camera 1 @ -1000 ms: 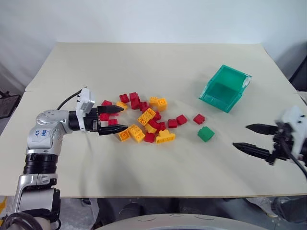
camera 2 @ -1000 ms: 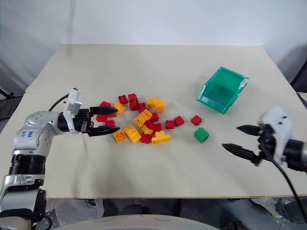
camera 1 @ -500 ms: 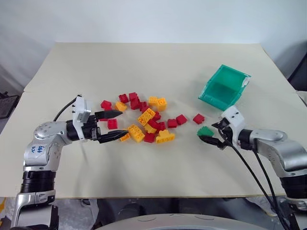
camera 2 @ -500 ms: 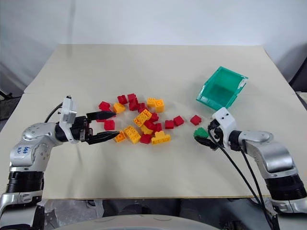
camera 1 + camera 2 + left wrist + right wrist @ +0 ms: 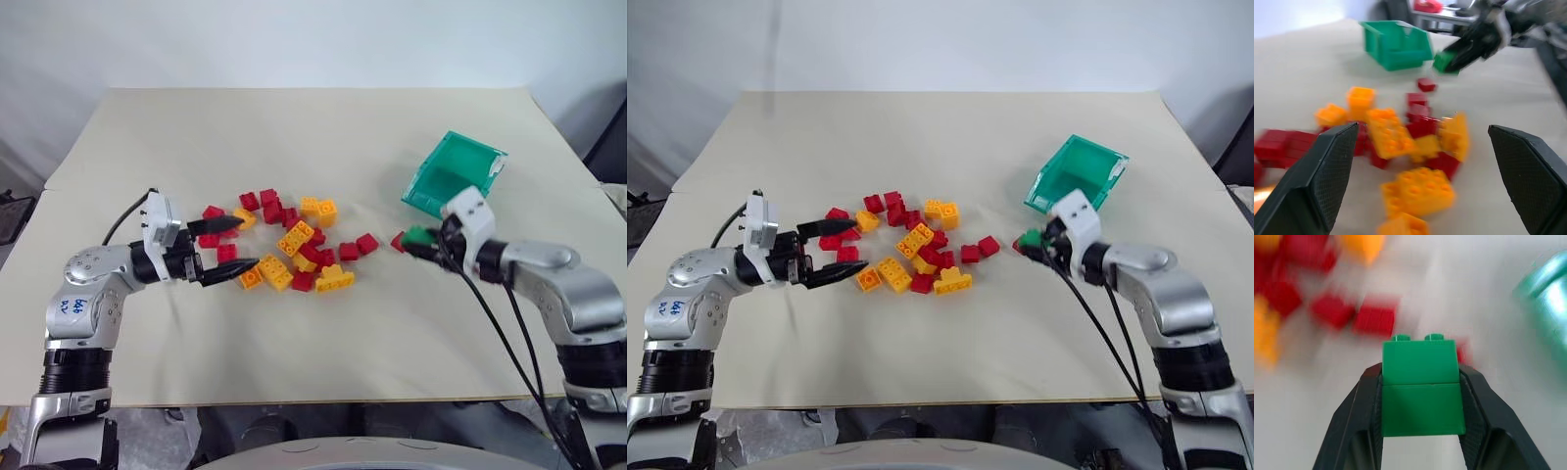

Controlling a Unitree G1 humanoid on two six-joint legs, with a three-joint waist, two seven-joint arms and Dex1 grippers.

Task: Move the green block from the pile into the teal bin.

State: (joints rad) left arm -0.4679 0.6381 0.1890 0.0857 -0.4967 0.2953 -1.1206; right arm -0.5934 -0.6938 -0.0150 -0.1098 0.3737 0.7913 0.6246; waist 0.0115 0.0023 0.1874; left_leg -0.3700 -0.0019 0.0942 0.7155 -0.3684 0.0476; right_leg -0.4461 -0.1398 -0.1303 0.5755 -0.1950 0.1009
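While one green block (image 5: 1420, 382) sits clamped, one teal bin (image 5: 453, 176) waits.

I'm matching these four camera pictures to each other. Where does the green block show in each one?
Left eye view: green block, right of centre, in the right gripper's jaws.
Right eye view: same spot.
Left wrist view: upper middle.
Right wrist view: centre, between the jaws.
Shared landmark: the teal bin close by.

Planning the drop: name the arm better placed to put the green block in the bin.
Right. The right gripper is shut on the green block beside the bin; the left gripper hangs open at the pile.
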